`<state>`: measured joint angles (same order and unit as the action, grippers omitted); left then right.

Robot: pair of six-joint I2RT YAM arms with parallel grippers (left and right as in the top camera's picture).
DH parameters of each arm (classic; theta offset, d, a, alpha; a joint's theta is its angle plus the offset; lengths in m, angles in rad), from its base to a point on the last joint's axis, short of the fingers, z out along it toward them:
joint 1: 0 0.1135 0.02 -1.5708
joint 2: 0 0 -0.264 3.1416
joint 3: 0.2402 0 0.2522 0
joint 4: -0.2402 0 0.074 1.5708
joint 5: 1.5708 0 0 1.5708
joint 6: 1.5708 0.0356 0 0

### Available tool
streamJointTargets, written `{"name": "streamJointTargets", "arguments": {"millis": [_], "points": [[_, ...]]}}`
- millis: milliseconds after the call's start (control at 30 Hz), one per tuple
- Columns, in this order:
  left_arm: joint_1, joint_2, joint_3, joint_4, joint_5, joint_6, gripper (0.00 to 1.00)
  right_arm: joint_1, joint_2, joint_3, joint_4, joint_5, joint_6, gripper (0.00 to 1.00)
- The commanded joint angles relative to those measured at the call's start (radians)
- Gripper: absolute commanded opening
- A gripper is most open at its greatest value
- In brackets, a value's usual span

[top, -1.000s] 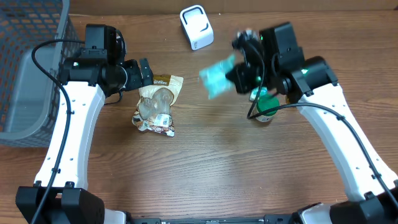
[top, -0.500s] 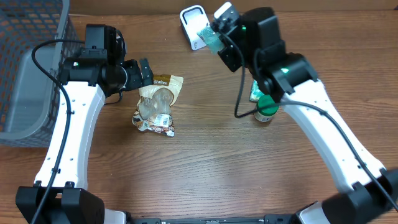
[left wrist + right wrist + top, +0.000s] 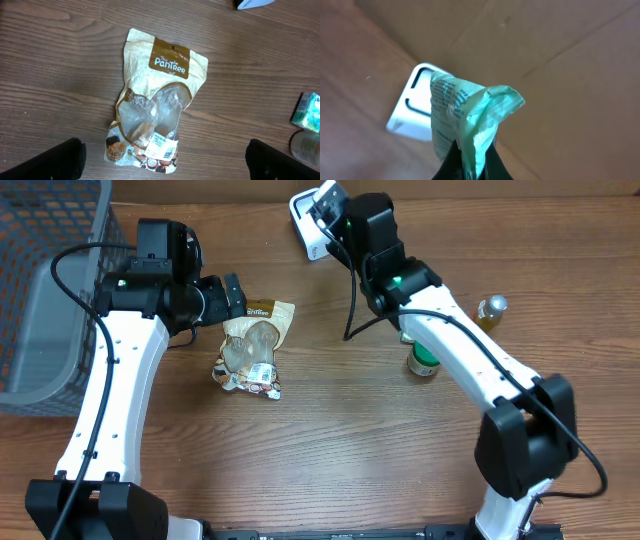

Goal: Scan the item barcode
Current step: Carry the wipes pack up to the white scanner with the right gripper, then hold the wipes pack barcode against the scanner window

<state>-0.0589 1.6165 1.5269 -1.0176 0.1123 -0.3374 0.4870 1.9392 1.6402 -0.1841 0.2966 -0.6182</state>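
Leftmost: grey mesh basket, at the counter edge. Left claw: spread wide, holding nothing, over a snack pouch lying flat. Scanner: white, at the far edge. Right claw: pinched on a crumpled teal packet, held up just before the scanner. Green-lidded jar: upright, partly under the right arm. Small amber bottle: upright, farthest right, apart from the jar.
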Motion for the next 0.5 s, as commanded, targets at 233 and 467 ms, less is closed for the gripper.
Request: {"name": "streamJointTargets", "arguments": {"millis": [233,467], "points": [[-0.007,0.002,-0.002,0.001,0.008,0.009,1.00,0.008,0.156,0.016,0.283,0.028,-0.146,0.04],[-0.007,0.002,-0.002,0.001,0.008,0.009,1.00,0.007,0.214,0.016,0.420,0.024,-0.206,0.04]]}}
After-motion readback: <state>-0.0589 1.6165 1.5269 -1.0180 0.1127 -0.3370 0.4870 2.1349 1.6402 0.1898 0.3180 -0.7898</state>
